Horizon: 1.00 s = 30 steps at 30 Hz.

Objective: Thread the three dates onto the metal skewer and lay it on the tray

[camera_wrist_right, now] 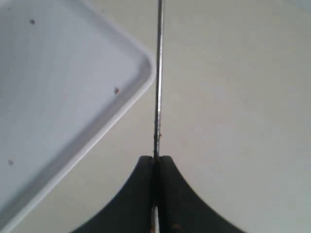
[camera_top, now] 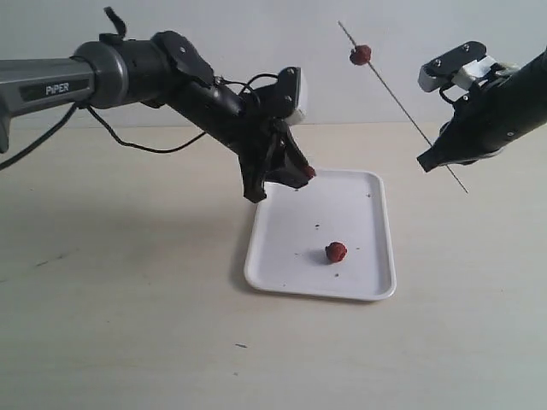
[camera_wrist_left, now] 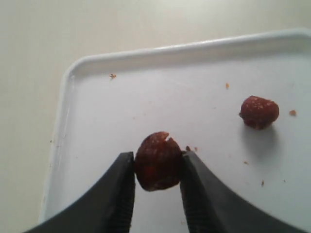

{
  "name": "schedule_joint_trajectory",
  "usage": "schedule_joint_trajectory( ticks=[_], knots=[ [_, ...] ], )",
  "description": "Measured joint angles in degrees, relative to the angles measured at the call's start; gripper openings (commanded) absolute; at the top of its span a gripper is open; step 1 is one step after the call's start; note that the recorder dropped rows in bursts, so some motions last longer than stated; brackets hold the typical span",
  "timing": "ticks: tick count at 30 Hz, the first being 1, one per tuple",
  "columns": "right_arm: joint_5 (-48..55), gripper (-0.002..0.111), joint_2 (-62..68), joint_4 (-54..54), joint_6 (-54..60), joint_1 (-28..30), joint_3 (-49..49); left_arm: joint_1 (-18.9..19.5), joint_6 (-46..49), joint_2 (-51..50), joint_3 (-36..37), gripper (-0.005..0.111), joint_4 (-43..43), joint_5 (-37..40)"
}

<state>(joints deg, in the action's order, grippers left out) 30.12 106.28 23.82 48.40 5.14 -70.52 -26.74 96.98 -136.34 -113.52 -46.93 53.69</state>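
Observation:
My left gripper (camera_wrist_left: 158,162) is shut on a dark red date (camera_wrist_left: 158,161), held just above the far left corner of the white tray (camera_top: 282,273); the same date (camera_top: 308,172) peeks out at the fingertips in the exterior view. A second date (camera_top: 336,252) lies on the tray, also in the left wrist view (camera_wrist_left: 259,111). High on the right, my right gripper (camera_top: 427,161) is shut on the metal skewer (camera_top: 402,107), which slants up to the left in the air. A third date (camera_top: 361,55) sits threaded near the skewer's upper end. The right wrist view shows the skewer (camera_wrist_right: 158,77) running out from the closed jaws.
The tray (camera_wrist_left: 68,87) carries small dark crumbs. It rests on a pale tabletop (camera_top: 120,290). A black cable (camera_top: 128,137) hangs from the left arm. One tray corner (camera_wrist_right: 141,63) lies left of the skewer in the right wrist view.

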Motion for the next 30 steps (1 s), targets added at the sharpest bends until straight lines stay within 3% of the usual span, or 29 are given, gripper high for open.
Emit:
schedule_joint_trajectory(
  ticks=[15,30],
  knots=[
    [19.8,0.000,0.0,-3.7,12.3,0.0,0.0,11.1,0.0,0.0,0.0,0.033,-24.2,8.5],
    [23.7,0.000,0.0,3.3,22.5,0.1,0.0,12.2,0.0,0.0,0.0,0.033,-25.8,10.0]
  ],
)
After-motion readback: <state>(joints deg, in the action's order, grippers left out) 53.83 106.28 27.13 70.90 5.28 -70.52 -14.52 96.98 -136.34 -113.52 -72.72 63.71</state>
